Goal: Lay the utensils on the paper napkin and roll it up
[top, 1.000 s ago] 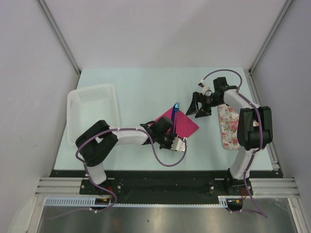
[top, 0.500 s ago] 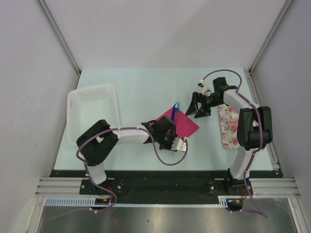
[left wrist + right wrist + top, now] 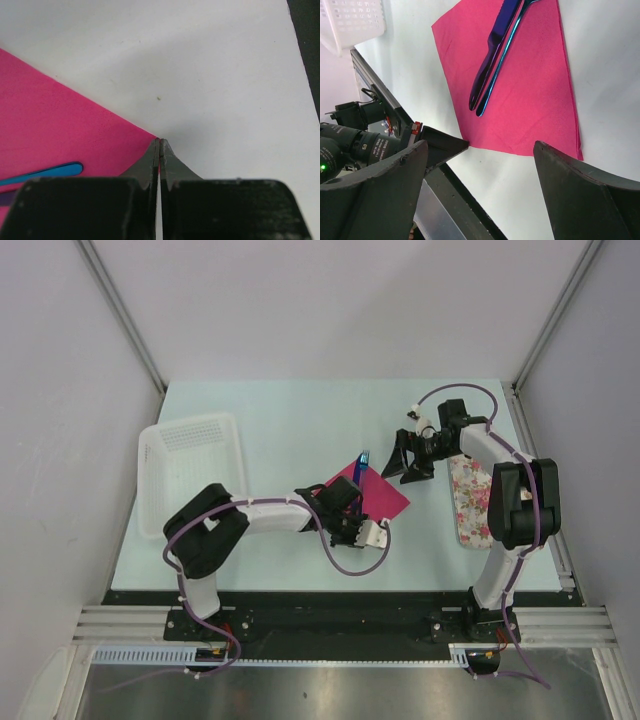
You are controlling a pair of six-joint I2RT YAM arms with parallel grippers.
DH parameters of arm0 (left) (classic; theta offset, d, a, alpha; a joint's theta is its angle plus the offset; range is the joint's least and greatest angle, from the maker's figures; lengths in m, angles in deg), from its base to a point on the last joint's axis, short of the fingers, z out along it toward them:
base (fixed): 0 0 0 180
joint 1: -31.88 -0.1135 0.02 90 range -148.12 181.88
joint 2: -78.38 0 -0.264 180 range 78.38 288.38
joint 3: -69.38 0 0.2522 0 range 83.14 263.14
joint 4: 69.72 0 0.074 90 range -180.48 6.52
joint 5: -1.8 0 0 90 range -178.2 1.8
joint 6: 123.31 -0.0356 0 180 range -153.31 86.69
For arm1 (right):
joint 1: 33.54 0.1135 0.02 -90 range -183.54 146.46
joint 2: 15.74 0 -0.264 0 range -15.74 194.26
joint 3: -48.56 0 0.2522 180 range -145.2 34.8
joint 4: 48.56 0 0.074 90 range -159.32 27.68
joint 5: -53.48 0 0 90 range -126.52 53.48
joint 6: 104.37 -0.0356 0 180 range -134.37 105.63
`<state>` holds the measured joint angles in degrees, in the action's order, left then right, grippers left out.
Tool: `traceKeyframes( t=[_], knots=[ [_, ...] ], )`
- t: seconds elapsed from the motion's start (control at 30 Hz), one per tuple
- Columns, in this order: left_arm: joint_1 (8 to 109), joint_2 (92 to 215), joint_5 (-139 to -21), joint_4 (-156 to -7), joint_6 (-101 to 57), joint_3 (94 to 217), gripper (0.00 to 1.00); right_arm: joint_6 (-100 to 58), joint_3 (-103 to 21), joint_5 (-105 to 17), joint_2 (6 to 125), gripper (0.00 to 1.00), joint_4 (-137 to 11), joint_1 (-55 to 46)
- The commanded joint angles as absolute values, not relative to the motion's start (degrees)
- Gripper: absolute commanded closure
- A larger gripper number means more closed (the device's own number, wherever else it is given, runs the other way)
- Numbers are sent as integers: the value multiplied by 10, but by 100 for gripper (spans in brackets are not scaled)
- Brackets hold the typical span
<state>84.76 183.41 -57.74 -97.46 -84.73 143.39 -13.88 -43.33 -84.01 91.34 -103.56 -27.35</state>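
The magenta-pink paper napkin lies flat at mid-table, and also shows in the left wrist view and the right wrist view. Two slim dark blue utensils lie side by side on it, their tips past its far corner. One handle end shows in the left wrist view. My left gripper is shut at the napkin's near corner, with a sliver of pink between its fingertips. My right gripper is open and empty, hovering past the napkin's right side.
A white perforated basket stands at the left and shows in the right wrist view. A rectangular floral tray lies at the right, under the right arm. The table's dark front edge runs close to the left gripper.
My left arm has shifted slightly right, with its gripper still at the napkin's near corner. The right arm, napkin and utensils have not visibly moved.
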Motion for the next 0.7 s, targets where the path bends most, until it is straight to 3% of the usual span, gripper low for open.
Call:
traceKeyframes(
  t=[0.0,0.5,0.67],
  knots=[
    [858,1831,-548,-992,-834,1452,100,-140,-440,-854,910,9,-1034,-276],
    [863,1811,-509,-1012,-777,1493,100,-138,-423,-853,895,10,-1038,-277],
    [837,1819,-490,-1043,-770,1536,100,-135,-419,-854,898,16,-1041,-277]
  ],
)
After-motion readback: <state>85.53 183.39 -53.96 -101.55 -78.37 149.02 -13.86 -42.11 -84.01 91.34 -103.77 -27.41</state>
